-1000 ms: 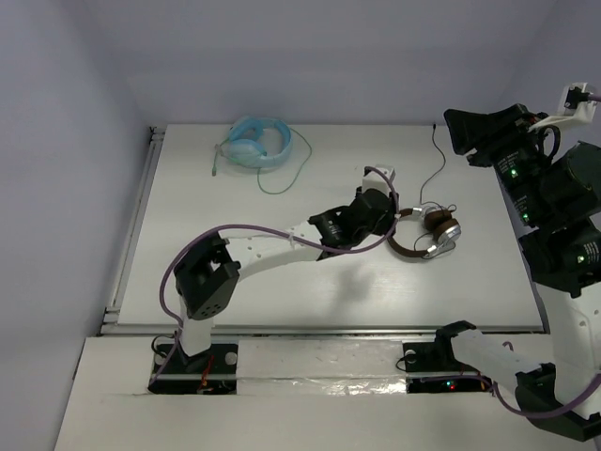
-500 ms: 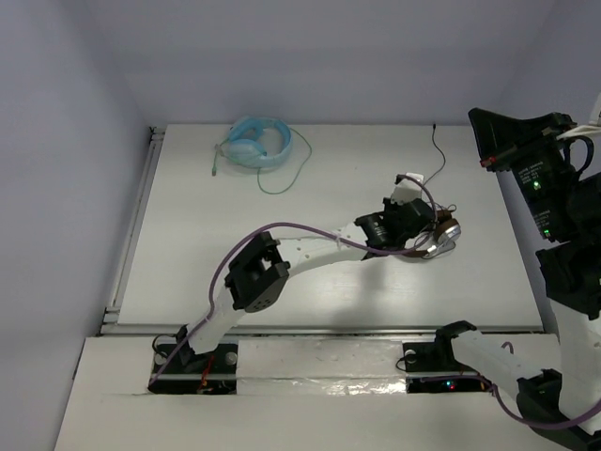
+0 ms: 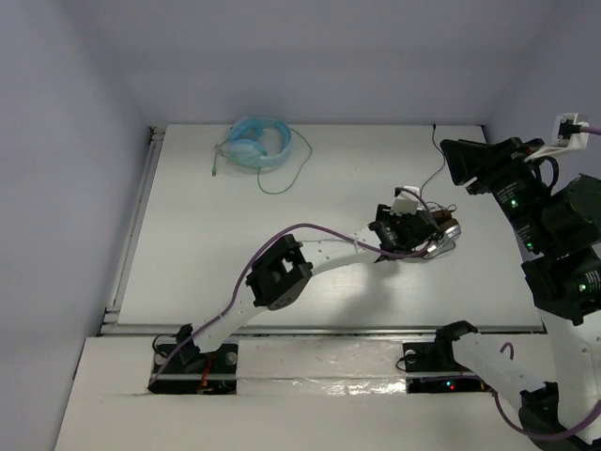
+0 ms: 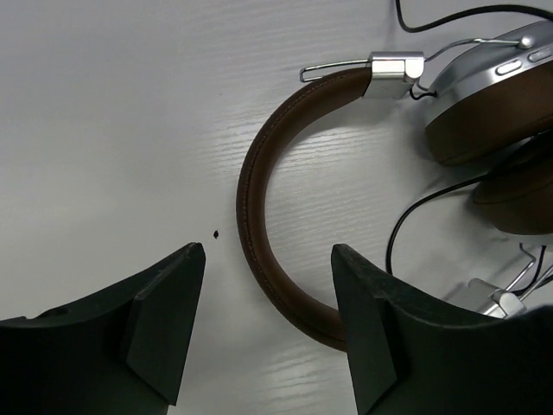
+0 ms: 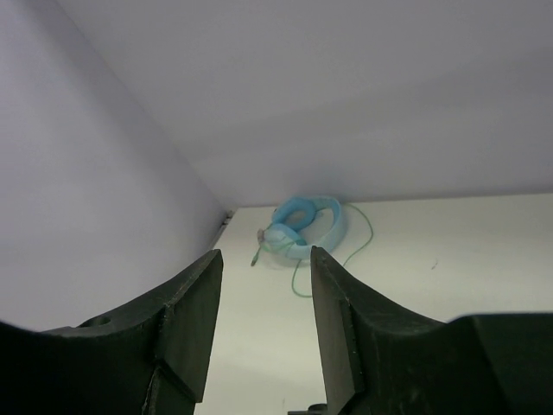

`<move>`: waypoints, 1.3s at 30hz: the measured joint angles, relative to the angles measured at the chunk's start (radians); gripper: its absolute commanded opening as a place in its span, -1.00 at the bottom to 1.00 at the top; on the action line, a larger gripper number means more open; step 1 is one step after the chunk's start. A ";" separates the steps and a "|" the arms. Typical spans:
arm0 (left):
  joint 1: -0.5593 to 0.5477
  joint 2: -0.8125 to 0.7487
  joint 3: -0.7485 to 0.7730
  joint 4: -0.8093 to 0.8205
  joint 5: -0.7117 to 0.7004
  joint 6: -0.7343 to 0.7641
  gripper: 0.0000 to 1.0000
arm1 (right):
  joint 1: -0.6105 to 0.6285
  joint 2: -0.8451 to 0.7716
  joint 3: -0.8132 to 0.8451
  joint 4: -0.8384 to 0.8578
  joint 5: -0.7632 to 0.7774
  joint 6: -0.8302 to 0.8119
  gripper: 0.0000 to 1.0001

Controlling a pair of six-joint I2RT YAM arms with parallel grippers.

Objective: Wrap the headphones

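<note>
The headphones (image 3: 443, 237) lie right of the table's middle, largely covered by my left wrist in the top view. The left wrist view shows the brown headband (image 4: 256, 207), a silver earcup (image 4: 497, 65) with its brown pad (image 4: 484, 121), and the thin dark cable (image 4: 404, 226). My left gripper (image 4: 268, 259) is open just above them, its jaws standing either side of the headband, which it does not touch. It also shows in the top view (image 3: 413, 228). My right gripper (image 3: 462, 162) is open and empty, held high at the right and facing the far left corner (image 5: 263, 259).
Light blue headphones (image 3: 258, 143) with a green cable (image 3: 299, 164) lie at the back left and show in the right wrist view (image 5: 307, 226). The dark cable (image 3: 436, 155) runs toward the back edge. A rail (image 3: 139, 221) borders the table's left side.
My left arm has come down and now hangs over the brown headphones. My right arm has moved only slightly at the right side and stays raised.
</note>
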 measured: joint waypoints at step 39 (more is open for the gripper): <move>0.069 0.080 -0.020 0.055 0.037 0.086 -0.33 | 0.000 -0.036 -0.165 0.053 -0.072 0.073 -0.03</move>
